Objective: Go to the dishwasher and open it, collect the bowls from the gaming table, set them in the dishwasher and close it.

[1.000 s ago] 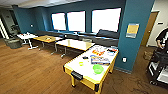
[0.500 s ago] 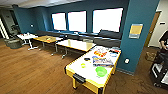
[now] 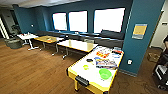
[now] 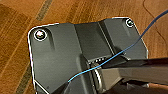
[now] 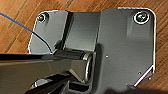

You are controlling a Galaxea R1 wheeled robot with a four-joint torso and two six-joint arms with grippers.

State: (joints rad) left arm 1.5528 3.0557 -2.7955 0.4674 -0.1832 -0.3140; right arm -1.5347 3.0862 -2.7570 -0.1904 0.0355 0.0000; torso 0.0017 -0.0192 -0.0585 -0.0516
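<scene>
Pincers: both over wooden floor (image 4: 20, 37); grip state cannot be told.
Bowls: green bowl (image 3: 105, 73) and pale bowl (image 3: 85, 67) sit apart on the gaming table (image 3: 87, 83), awaiting collection.

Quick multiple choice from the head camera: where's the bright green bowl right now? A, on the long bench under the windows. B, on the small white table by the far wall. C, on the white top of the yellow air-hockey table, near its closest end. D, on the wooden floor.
C: the bright green bowl sits on the air-hockey table, close to its near end.
</scene>
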